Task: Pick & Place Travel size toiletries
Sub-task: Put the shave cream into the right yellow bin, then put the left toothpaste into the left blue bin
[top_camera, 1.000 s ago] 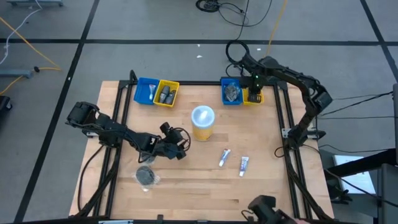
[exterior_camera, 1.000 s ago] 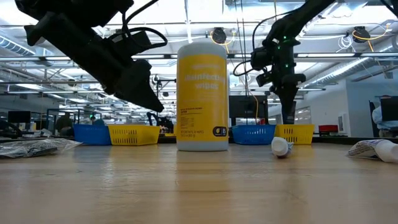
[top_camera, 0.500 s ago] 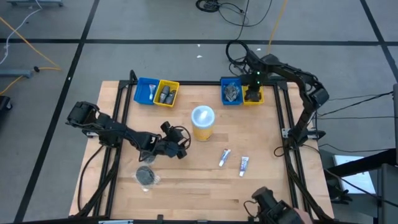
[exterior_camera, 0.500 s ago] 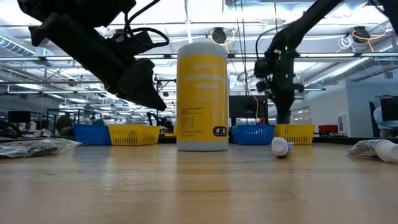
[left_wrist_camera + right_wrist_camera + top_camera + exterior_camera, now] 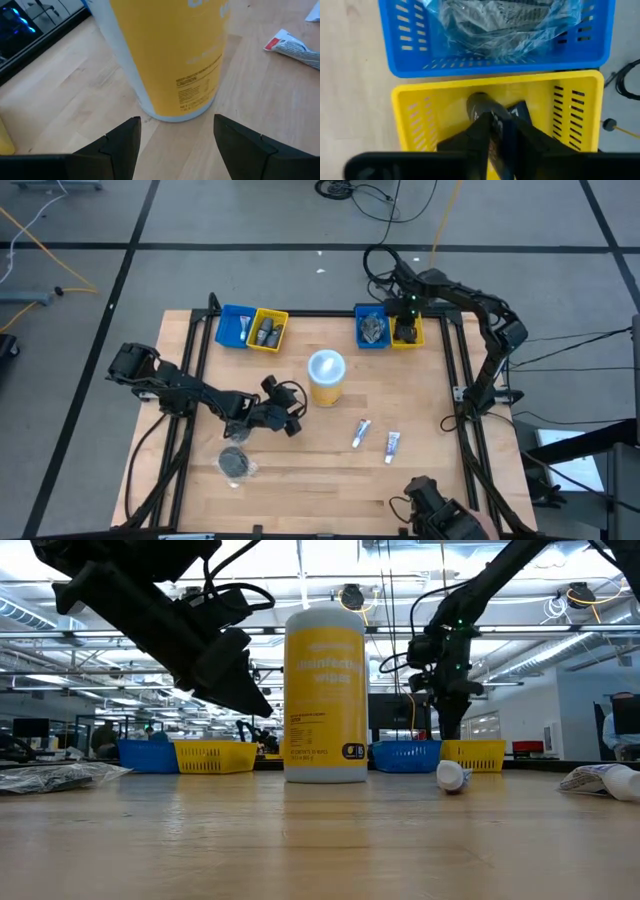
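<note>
Wooden bench (image 5: 300, 470). Yellow canister (image 5: 326, 376) just right of left claw (image 5: 292, 417); wrapped disc (image 5: 235, 464) below-left of it; two tubes (image 5: 361, 433) (image 5: 392, 443) farther right. Bins (image 5: 251, 328) (image 5: 388, 330) along far edge.

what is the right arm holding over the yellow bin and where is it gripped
The right gripper holds a small dark bottle low inside the yellow bin, jaws starting to open on its body, its rounded end poking out. The left gripper is open, empty.

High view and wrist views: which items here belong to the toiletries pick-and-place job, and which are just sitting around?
Belongs to the job:
- two white tubes on the table
- clear-wrapped dark disc
- dark bottle held by the right gripper over the yellow bin
- wrapped items in the blue bin

Lying about:
- yellow wipes canister
- left gripper, empty
</note>
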Robot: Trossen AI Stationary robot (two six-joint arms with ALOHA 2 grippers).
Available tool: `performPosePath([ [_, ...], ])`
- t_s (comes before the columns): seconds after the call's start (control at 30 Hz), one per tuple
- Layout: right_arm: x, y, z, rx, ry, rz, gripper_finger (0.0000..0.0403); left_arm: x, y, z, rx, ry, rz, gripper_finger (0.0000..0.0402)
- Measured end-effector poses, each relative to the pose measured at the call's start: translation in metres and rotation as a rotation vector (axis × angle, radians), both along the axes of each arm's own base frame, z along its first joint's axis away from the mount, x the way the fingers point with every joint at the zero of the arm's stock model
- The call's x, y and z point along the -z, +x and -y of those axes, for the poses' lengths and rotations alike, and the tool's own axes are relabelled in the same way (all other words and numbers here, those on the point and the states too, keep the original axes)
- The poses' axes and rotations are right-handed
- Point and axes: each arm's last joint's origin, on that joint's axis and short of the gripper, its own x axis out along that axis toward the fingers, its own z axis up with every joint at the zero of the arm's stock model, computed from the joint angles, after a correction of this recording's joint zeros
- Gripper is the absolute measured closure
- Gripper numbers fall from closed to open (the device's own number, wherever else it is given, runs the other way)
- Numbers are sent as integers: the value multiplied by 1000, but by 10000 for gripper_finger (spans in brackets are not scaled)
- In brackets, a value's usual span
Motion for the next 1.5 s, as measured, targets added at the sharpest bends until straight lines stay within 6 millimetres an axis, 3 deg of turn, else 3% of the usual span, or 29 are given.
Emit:
performPosePath([
  [0.27, 11, 0, 2, 10, -41, 20, 266, 0, 0, 0, 6, -10, 5, 158],
  [0.5, 20, 0, 3, 28, -81, 24, 234, 0, 0, 0, 6, -12, 5, 158],
  [0.67, 8, 0, 3, 52, -131, 66, 201, 0, 0, 0, 5, -13, 7, 158],
  [0.9, -29, -1, -12, 150, -206, 174, 171, 0, 0, 0, 5, -13, 7, 158],
  [1.1, -61, -1, -46, 278, -179, 223, 198, 0, 0, 0, 5, -13, 6, 158],
  [1.2, -67, 2, -74, 292, -157, 302, 223, 0, 0, 0, 8, -8, 1, 158],
  [1.3, -57, 3, -112, 237, -150, 356, 247, 0, 0, 2, 12, -5, -1, 158],
  [1.5, -10, -8, -197, 125, -93, 512, 284, -1, -2, 8, -14, 33, 17, 158],
])
